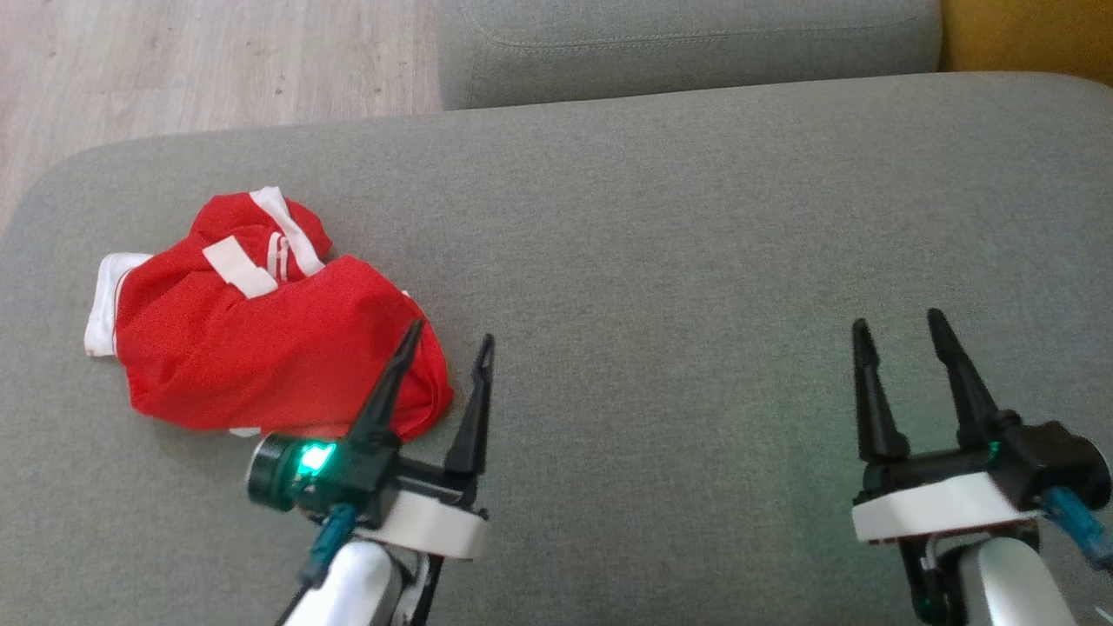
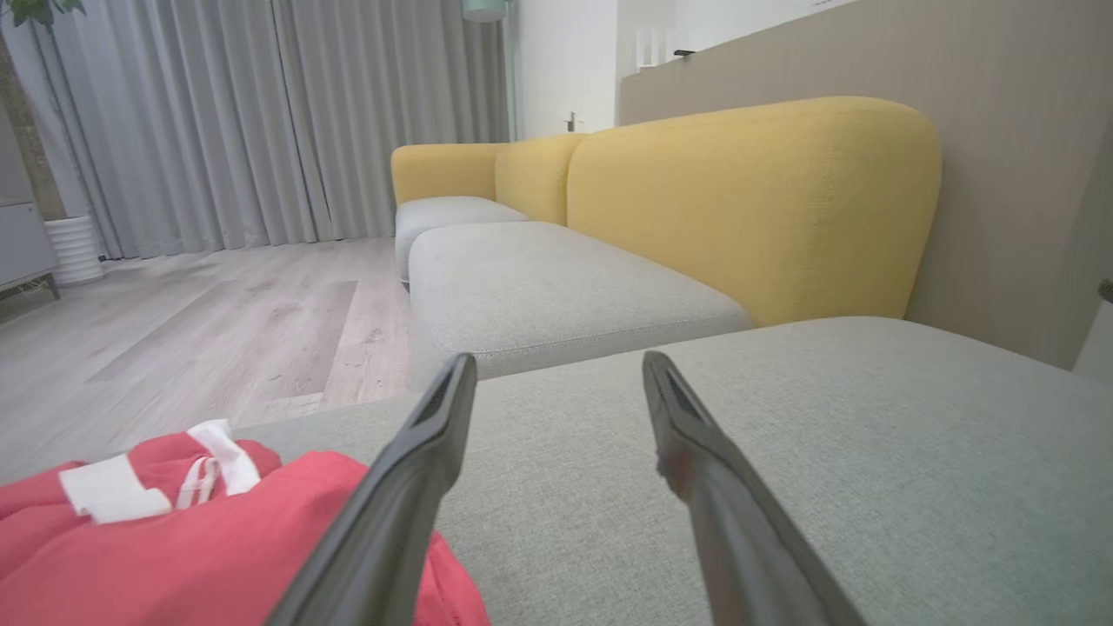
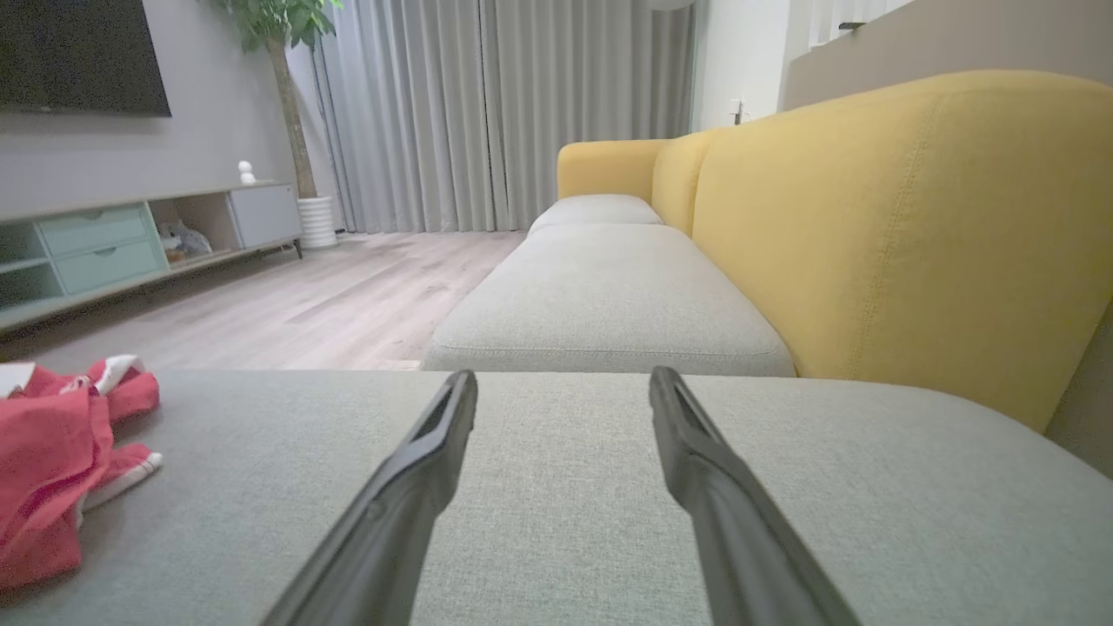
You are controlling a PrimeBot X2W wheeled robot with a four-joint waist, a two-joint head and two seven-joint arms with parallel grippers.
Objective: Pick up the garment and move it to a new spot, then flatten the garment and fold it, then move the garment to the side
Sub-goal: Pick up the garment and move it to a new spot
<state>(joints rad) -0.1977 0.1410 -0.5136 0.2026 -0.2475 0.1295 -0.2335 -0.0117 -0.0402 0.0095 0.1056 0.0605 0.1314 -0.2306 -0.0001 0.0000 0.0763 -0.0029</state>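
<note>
Jaws of left gripper (image 1: 451, 331) stand wide apart, nothing held. It has two long dark tapered fingers on a white wrist block w/ a green light and sits lower left-centre of head view. Its left finger overlaps the right edge of the crumpled red fabric garment with white trim (image 1: 261, 348); touching or just above, can't tell. Right gripper (image 1: 897, 318), same build, is lower right, also spread wide and empty, over bare cushion, well apart from garment. Both arms come up from bottom edge, fingers pointing up-frame.

Garment lies bunched in a soft heap at left of frame, on a wide grey woven-fabric sofa cushion (image 1: 661, 261) w/ rounded corners. Pale wood-plank floor (image 1: 217, 61) is upper left. Second grey cushion (image 1: 696, 43), w/ stitched seam, runs along top. Mustard-yellow padded backrest (image 2: 748, 200) is upper right in left wrist view.
</note>
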